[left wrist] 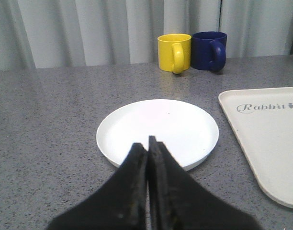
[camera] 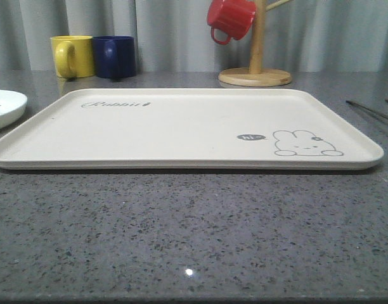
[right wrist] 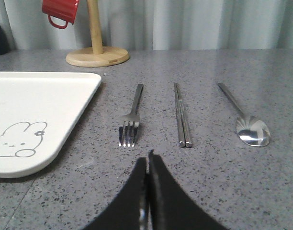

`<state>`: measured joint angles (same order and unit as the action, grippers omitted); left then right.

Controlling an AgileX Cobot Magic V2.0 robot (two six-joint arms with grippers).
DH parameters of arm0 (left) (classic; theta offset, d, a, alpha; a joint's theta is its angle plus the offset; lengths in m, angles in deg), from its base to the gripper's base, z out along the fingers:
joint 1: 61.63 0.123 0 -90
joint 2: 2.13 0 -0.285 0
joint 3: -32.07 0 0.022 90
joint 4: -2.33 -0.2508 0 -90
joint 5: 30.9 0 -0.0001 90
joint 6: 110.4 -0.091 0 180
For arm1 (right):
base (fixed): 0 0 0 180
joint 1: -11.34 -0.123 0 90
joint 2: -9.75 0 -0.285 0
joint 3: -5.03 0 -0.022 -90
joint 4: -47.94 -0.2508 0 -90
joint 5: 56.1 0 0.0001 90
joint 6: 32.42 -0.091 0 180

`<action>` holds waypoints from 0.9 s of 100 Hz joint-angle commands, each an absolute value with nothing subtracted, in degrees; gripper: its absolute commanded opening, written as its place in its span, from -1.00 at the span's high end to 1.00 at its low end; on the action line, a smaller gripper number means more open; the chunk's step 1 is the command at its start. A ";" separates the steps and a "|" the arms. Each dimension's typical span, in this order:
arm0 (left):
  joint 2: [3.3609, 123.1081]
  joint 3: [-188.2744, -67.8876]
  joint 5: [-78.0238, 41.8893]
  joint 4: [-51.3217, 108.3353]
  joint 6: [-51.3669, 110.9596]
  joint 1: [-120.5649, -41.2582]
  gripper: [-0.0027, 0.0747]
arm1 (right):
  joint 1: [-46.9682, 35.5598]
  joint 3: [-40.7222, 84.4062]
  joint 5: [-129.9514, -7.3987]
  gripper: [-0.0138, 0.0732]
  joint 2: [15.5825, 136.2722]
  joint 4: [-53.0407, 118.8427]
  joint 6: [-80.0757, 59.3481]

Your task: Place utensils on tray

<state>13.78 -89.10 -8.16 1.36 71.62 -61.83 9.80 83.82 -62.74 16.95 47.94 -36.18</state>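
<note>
lying flat on the stone table to the right of the tray (right wrist: 41, 103), the fork (right wrist: 132, 115), chopsticks (right wrist: 182, 115) and spoon (right wrist: 243, 117) look thin, stiff and slippery; the handle middle is probably the best place to pinch. both the right gripper (right wrist: 147, 165) and the left gripper (left wrist: 147, 151) are pressed together, holding nothing. the left wrist view shows the plate (left wrist: 157, 133) whole, left of the tray; the front view cuts it off.

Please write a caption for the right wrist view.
Fork, chopsticks and spoon lie beside the tray.
</note>
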 commanded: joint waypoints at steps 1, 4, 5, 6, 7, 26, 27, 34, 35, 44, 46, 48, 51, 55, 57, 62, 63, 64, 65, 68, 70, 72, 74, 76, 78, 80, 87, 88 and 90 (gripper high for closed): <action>17.36 -91.49 -13.68 4.34 72.12 -61.99 0.98 | 10.11 83.82 -58.50 0.82 15.85 47.94 -35.64; 18.07 -91.92 -14.00 4.97 72.12 -61.99 0.98 | 10.11 83.82 -58.50 0.82 15.85 47.94 -35.64; 18.24 -92.05 -14.00 5.09 72.12 -61.99 0.98 | 10.11 83.82 -58.50 0.82 15.85 47.94 -35.64; 18.57 -92.32 -13.87 5.09 72.12 -61.99 0.98 | 10.11 83.82 -58.50 0.82 15.85 47.94 -35.64; 18.77 -92.46 -13.74 5.23 72.12 -61.99 0.98 | 10.11 83.82 -58.50 0.82 15.85 47.94 -35.64; 26.56 -97.83 -7.30 5.49 72.12 -61.99 0.98 | 10.11 83.82 -58.50 0.82 15.85 47.94 -35.64; 27.37 -98.34 -6.68 5.38 72.12 -61.99 0.98 | 10.11 83.82 -58.50 0.82 15.85 47.94 -35.64; 31.81 -100.98 -3.95 5.38 72.12 -61.99 0.98 | 10.11 83.82 -58.50 0.82 15.85 47.94 -35.64; 32.28 -101.26 -3.72 5.38 72.12 -61.99 0.98 | 10.11 83.82 -58.50 0.82 15.85 47.94 -35.64; 38.56 -105.06 -0.61 5.38 72.12 -61.99 0.91 | 10.11 83.82 -58.50 0.82 15.85 47.94 -35.64; 40.02 -105.92 -0.08 5.38 72.12 -61.99 0.85 | 10.11 83.82 -58.50 0.82 15.85 47.94 -35.64; 41.46 -106.77 0.34 5.38 72.12 -61.99 0.81 | 10.11 83.82 -58.50 0.82 15.85 47.94 -35.64; 43.37 -107.93 0.95 5.38 72.12 -61.99 0.69 | 10.11 83.82 -58.50 0.82 15.85 47.94 -35.64; 46.26 -109.65 1.64 5.38 72.12 -61.99 0.53 | 10.11 83.82 -58.50 0.82 15.85 47.94 -35.64; 47.19 -110.19 1.75 5.38 72.12 -61.99 0.44 | 10.11 83.82 -58.50 0.82 15.85 47.94 -35.64; 50.99 -112.26 1.89 5.38 72.12 -61.99 0.20 | 10.11 83.82 -58.50 0.82 15.85 47.94 -35.64; 51.45 -112.53 1.89 5.38 72.12 -61.89 0.14 | 10.11 83.82 -58.50 0.82 15.85 47.94 -35.64; 51.91 -112.78 1.89 5.38 72.12 -61.89 0.11 | 10.11 83.82 -58.50 0.82 15.85 47.94 -35.64; 52.81 -113.31 2.01 5.38 72.12 -61.89 0.05 | 10.11 83.82 -58.50 0.82 15.85 47.94 -35.64; 54.49 -114.40 2.17 5.38 72.12 -61.81 -0.05 | 10.11 83.82 -58.50 0.82 15.85 47.94 -35.64; 55.86 -115.21 2.41 5.27 72.12 -61.77 -0.11 | 10.11 83.82 -58.50 0.82 15.85 47.94 -35.64; 57.26 -116.01 2.55 5.27 72.12 -61.54 -0.15 | 10.11 83.82 -58.50 0.82 15.85 47.94 -35.64; 58.61 -116.88 2.98 5.27 72.12 -61.43 -0.18 | 10.11 83.82 -58.50 0.82 15.85 47.94 -35.64; 59.96 -117.79 3.51 5.27 72.24 -61.24 -0.19 | 10.11 83.82 -58.50 0.82 15.85 47.94 -35.64; 60.87 -118.41 3.93 5.27 72.46 -60.83 -0.19 | 10.11 83.82 -58.50 0.82 15.85 47.94 -35.64; 62.18 -119.37 4.61 5.27 72.47 -60.40 -0.18 | 10.11 83.82 -58.50 0.82 15.85 47.94 -35.64; 66.43 -122.56 7.24 5.27 72.47 -58.61 -0.18 | 10.11 83.82 -58.50 0.82 15.85 47.94 -35.64; 67.27 -123.22 7.85 5.27 72.47 -58.40 -0.18 | 10.11 83.82 -58.50 0.82 15.85 47.94 -35.64; 68.49 -124.18 8.77 5.27 72.47 -57.77 -0.18 | 10.11 83.82 -58.50 0.82 15.85 47.94 -35.64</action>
<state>64.64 -118.82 8.45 4.76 71.71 -59.54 9.80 83.82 -62.74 16.95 47.94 -36.18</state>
